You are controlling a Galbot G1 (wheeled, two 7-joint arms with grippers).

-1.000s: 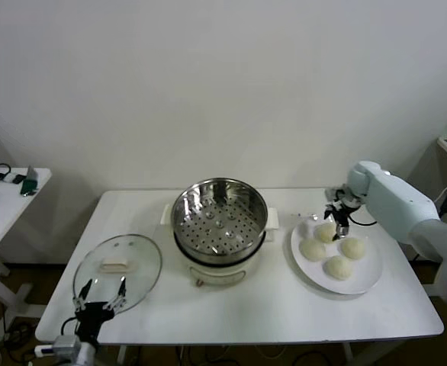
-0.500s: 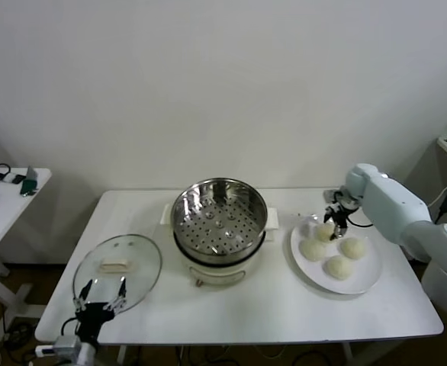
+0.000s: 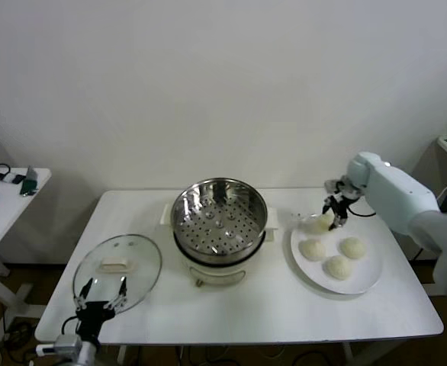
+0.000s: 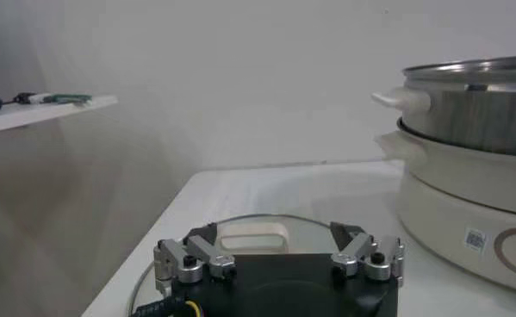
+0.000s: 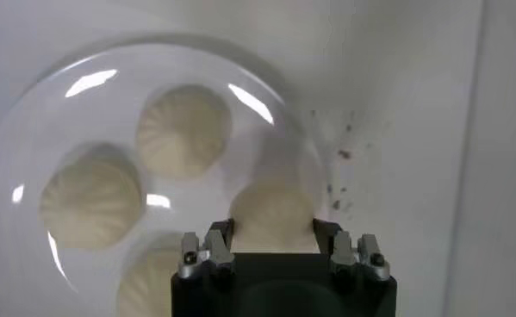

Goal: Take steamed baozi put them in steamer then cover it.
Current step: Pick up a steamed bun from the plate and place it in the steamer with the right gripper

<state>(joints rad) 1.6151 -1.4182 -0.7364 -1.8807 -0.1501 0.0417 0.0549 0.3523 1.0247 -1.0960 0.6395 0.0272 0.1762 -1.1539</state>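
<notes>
Entry — first bun pick-up, steamer (image 3: 219,221) as landmark. The steamer stands on its white cooker base at the middle of the tabletop (image 3: 269,305), its perforated basket holding nothing as yet. To the right of the steamer lies a white plate (image 3: 370,271) carrying the steamed baozi: three rest on it (image 3: 337,266) in a loose cluster, and the fourth bun (image 3: 319,222), on the plate's far edge nearest the steamer, sits between the fingers of the right end effector (image 3: 334,211). Change noted: against the views of a second and half a second ago, the right end effector has risen and drawn slightly toward the steamer, and the bun has come up with it, leaving a gap in the cluster. The right wrist view shows the bun (image 5: 273,217) framed closely by both fingers, so the end effector is judged closed on it; the other three remain on the plate beyond. Meaning for the task — the grasp looks secured and the carry toward the steamer appears to be starting; four placements and the covering are all outstanding. The cover (image 3: 117,270) lies flat on the tabletop to the left of the steamer, handle up. The left end effector (image 3: 101,290) is parked at the cover's near rim, fingers spread wide, holding nothing.
</notes>
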